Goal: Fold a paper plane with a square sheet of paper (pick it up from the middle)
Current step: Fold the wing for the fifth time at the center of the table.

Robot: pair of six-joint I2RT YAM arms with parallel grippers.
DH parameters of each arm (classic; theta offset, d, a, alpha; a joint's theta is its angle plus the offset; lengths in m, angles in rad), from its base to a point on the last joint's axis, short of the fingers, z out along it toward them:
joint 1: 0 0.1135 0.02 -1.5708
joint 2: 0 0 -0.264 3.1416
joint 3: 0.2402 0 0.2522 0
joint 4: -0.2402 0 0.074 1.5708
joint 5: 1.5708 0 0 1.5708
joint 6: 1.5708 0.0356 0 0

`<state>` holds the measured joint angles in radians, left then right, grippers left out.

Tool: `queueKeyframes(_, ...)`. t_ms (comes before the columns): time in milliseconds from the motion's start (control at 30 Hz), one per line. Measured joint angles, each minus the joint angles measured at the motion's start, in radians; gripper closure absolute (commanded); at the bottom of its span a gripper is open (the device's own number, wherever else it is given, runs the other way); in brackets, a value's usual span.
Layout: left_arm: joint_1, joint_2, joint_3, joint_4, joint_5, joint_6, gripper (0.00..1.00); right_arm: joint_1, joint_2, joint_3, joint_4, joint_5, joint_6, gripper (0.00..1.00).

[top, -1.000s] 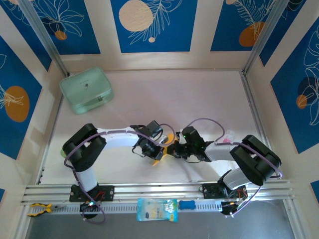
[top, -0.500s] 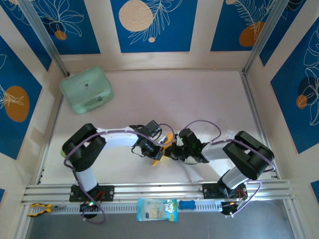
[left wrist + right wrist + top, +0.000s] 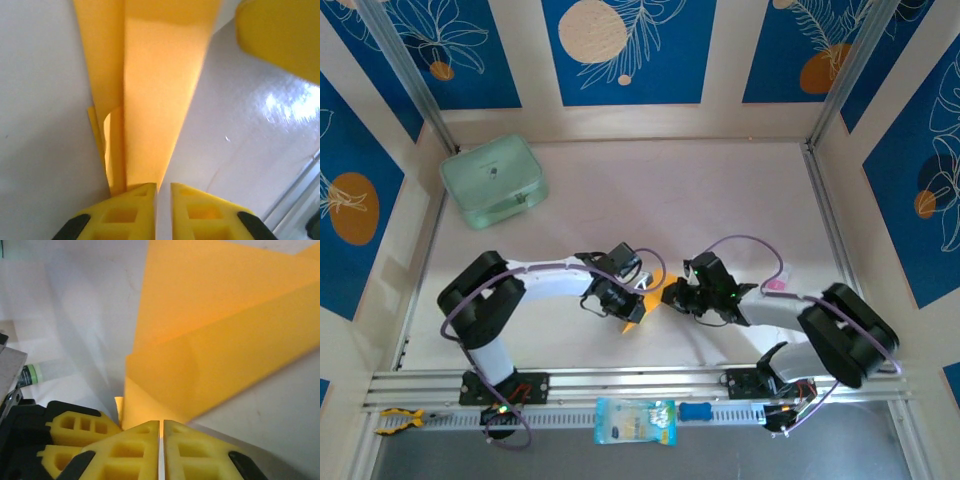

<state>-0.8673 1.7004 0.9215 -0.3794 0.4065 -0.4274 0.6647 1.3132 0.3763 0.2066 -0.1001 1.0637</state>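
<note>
Up close, we see the left gripper (image 3: pixel 164 200) with jaws a sliver apart and the right gripper (image 3: pixel 161 440) with jaws almost touching. The folded paper (image 3: pixel 150 100) lies between the arms and meets both tips; whether either pinches it we cannot tell. Far left, the case (image 3: pixel 494 181) sits closed, contents hidden.

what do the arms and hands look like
The left arm and right arm have white links, bulky black joints and looping purple cables. The left hand and right hand have yellow fingers with moulded square pockets on black mounts.
</note>
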Motion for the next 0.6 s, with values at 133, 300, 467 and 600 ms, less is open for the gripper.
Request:
queueKeyframes(133,0.037,-0.092,-0.003,0.01,0.008,-0.018,0.73,0.013,-0.089,-0.002,-0.087,0.059,0.004,0.83)
queueKeyframes(300,0.146,-0.116,-0.003,0.044,0.045,-0.021,0.7,0.016,-0.141,-0.078,-0.079,0.075,0.038,0.79)
queueKeyframes(467,0.198,-0.054,-0.004,0.056,0.087,-0.02,0.69,0.017,-0.128,-0.09,-0.08,0.055,0.041,0.78)
queueKeyframes(600,0.2,-0.008,-0.006,0.064,0.121,-0.019,0.69,0.019,-0.086,-0.064,-0.065,0.027,0.026,0.78)
